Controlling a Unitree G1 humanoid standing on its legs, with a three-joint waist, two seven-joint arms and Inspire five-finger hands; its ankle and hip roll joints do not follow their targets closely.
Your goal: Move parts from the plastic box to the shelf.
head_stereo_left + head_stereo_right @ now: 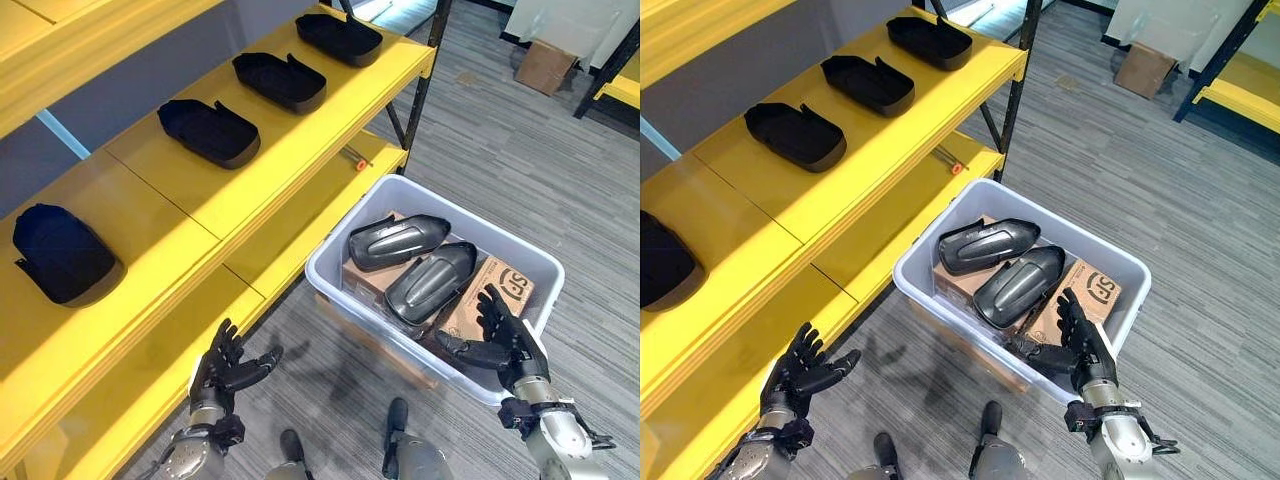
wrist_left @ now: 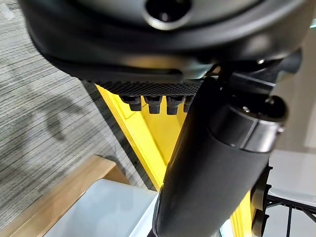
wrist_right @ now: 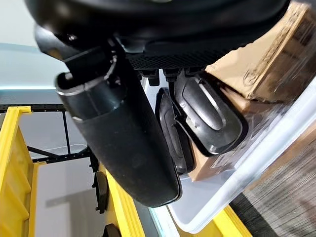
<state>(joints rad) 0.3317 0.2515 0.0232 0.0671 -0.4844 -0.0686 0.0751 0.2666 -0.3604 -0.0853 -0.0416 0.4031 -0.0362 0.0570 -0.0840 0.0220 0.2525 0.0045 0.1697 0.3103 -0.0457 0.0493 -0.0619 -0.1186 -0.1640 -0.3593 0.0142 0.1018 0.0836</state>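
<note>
The right robot hand hangs over the near corner of the plastic box, fingers spread and straight, thumb stretched out toward the parts; it grips nothing. From where I stand its fingertips seem to float just above the cardboard box inside the bin, though I cannot say for sure whether they brush it. Two dark moulded parts lie in the plastic box on top of the cardboard: one part toward the far side, and a second part just beside it, nearer the right robot hand. The two lie side by side, touching or nearly so.

The left robot hand is held low above the grey floor, beside the front edge of the yellow shelf, its fingers fanned out and slack, holding nothing.

On the upper level of the shelf four dark parts already rest in a row: one near, then the next, another, and the farthest, well apart from each other.
</note>
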